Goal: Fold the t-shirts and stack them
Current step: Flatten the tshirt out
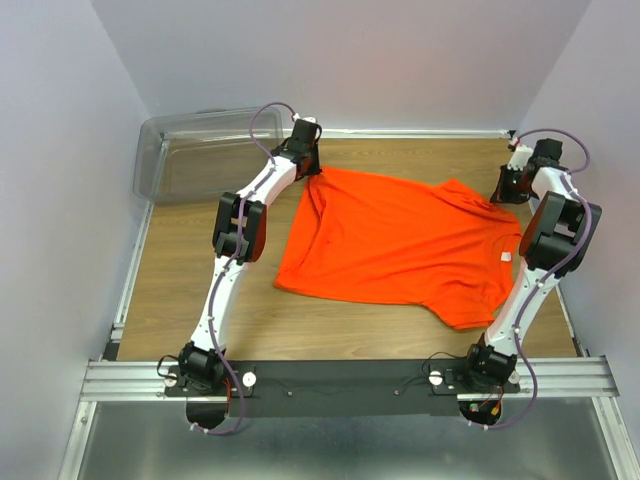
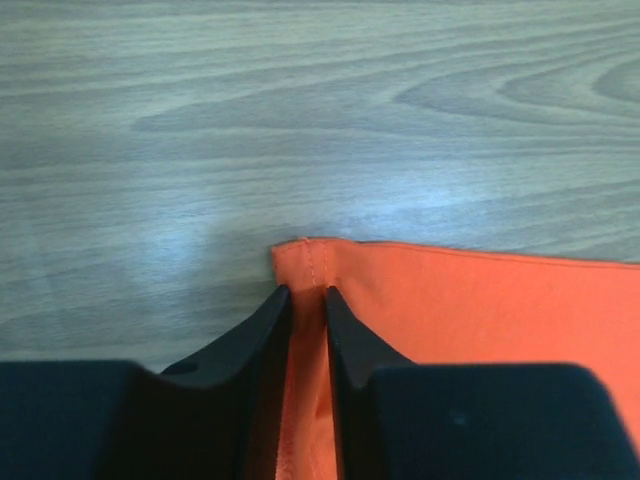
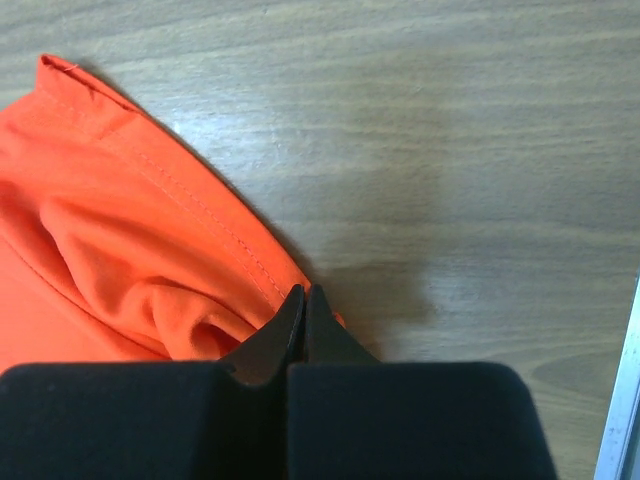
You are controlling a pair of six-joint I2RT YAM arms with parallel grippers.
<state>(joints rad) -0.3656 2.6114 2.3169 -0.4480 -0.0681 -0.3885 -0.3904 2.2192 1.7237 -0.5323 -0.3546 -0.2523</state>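
The left gripper (image 2: 308,292) and right gripper (image 3: 303,290) each clamp the far edge of the t-shirt (image 1: 400,240); raise the 2 evenly, hem taut.

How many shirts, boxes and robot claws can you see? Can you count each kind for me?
Bright orange soft fabric t-shirt: 1
Clear plastic rectangular bin: 1
Black robot claws: 2, the left claw and the right claw, each pinching an edge of the t-shirt
Total: 4
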